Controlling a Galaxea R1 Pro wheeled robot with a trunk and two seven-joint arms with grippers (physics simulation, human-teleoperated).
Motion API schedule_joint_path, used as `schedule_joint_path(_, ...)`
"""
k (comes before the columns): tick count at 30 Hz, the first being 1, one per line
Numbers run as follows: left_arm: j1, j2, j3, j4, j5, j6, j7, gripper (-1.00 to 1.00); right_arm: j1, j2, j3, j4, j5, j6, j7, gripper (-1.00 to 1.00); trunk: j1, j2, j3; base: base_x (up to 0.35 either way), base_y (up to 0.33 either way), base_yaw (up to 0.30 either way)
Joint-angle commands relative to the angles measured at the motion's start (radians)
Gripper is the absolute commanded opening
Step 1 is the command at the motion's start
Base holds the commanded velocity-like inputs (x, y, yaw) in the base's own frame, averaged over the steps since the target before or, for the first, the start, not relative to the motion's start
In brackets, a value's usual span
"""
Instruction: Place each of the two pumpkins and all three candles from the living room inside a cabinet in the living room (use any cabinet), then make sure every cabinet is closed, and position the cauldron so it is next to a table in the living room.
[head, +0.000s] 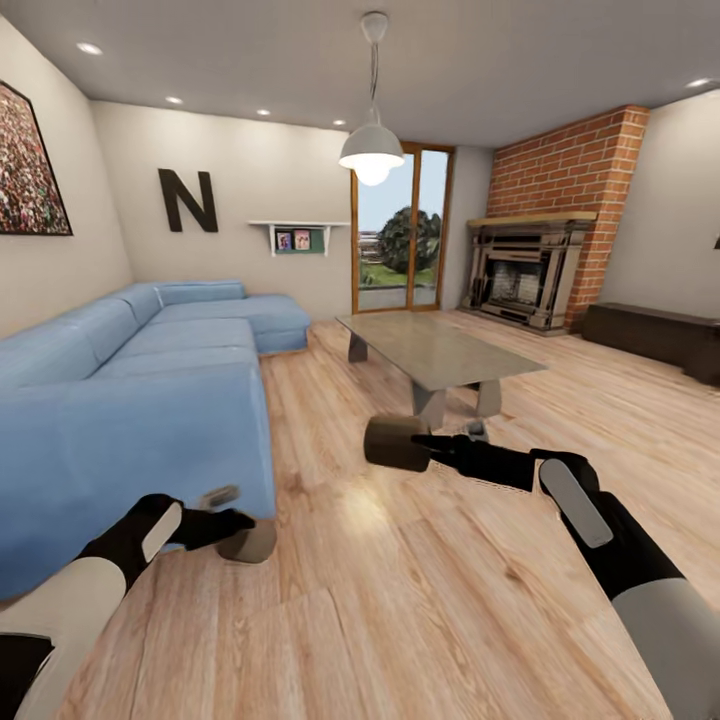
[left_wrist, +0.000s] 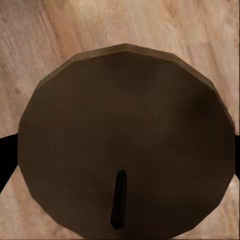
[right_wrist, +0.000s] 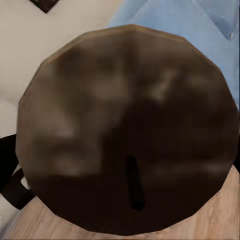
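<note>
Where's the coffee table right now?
In the head view the grey table stands mid-room on the wood floor, right of the blue sofa, with the brick fireplace beyond it and the dark low cabinet to its right.

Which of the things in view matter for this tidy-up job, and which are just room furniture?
Part of the job:
- left claw, gripping a candle
- right claw, gripping a second candle
- cabinet by the far wall
- table

Just lying about:
- blue sofa
- fireplace
- pendant lamp
- letter N
- wall shelf
</note>
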Motion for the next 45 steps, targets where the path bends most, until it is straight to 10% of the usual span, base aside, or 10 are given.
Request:
schedule_joint_path(1, 0.0, 0.003, -0.004, -0.003, -0.013, 0.007, -0.05, -1.0, -0.001, -0.001, -0.012, 0.004, -0.006, 0.004, 0.001, -1.0, -0.001, 0.0, 0.004, 0.0, 0.0, -0.223)
schedule_joint_path(11, 0.0, 0.024, -0.01, -0.006, -0.006, 0.018, -0.321, -1.0, -0.001, -0.001, -0.122, 0.115, -0.008, 0.006, -0.001, -1.0, -0.035, 0.061, 0.048, 0.0, 0.0, -0.223)
schedule_joint_path(23, 0.001, 0.026, -0.015, 0.002, -0.011, 0.018, -0.578, -1.0, -0.001, -0.001, -0.144, 0.185, -0.014, 0.004, -0.001, -1.0, -0.081, 0.145, 0.099, 0.0, 0.0, -0.223)
schedule_joint_path(27, 0.001, 0.026, -0.018, 0.005, -0.012, 0.018, -0.65, -1.0, -0.001, -0.001, -0.217, 0.209, -0.012, 0.005, -0.001, -1.0, -0.096, 0.173, 0.116, 0.0, 0.0, -0.223)
schedule_joint_path(45, 0.001, 0.019, -0.027, 0.006, -0.011, 0.018, -0.696, -1.0, -0.001, -0.001, -0.258, 0.245, -0.013, 0.004, -0.002, -1.0, -0.165, 0.299, 0.193, 0.0, 0.0, -0.223)
